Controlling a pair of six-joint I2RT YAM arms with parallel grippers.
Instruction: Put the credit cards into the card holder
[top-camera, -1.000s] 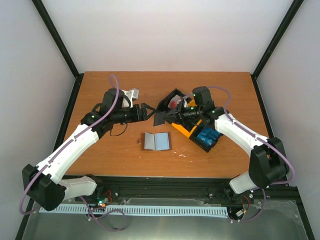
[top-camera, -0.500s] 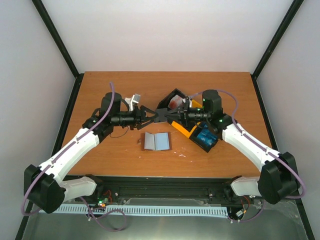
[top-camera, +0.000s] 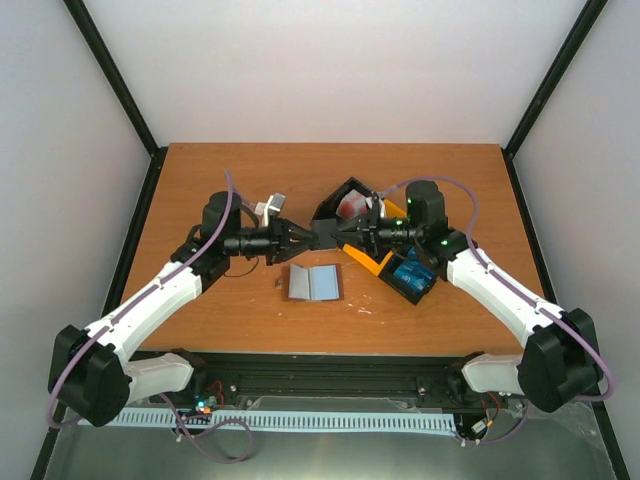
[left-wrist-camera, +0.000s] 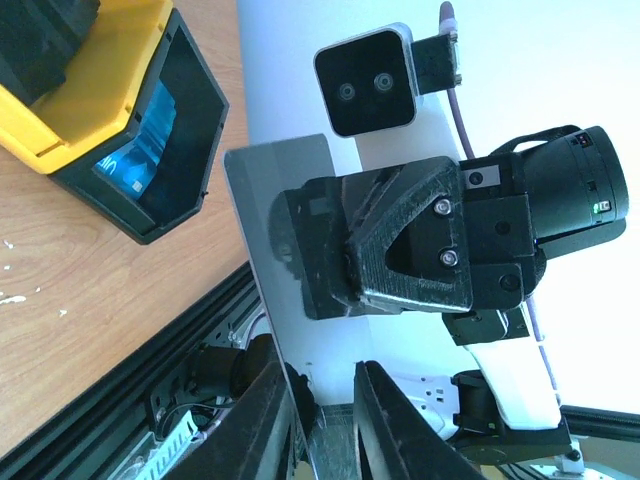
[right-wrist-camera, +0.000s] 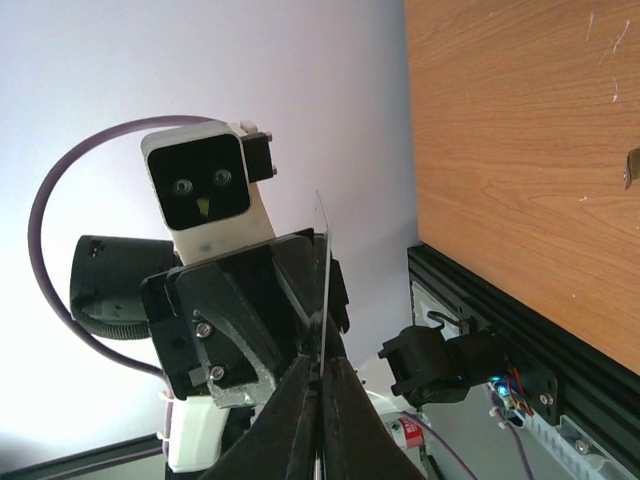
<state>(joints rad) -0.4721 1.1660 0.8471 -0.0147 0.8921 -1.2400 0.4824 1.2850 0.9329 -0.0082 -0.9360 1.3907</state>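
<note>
Top view: right tool grips the card, tip to tip with the left tool. The open holder lies on the worktop, just nearside.
Left wrist: the left jaws stand slightly apart, astride the card's end.
Right wrist: the card is edge-on and clamped.

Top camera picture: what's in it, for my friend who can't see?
Above a wooden table, the right gripper pinches a credit card and holds it out to the left gripper, tip to tip. On the table lies the open card holder; a black-and-yellow tray sits to the right.
</note>
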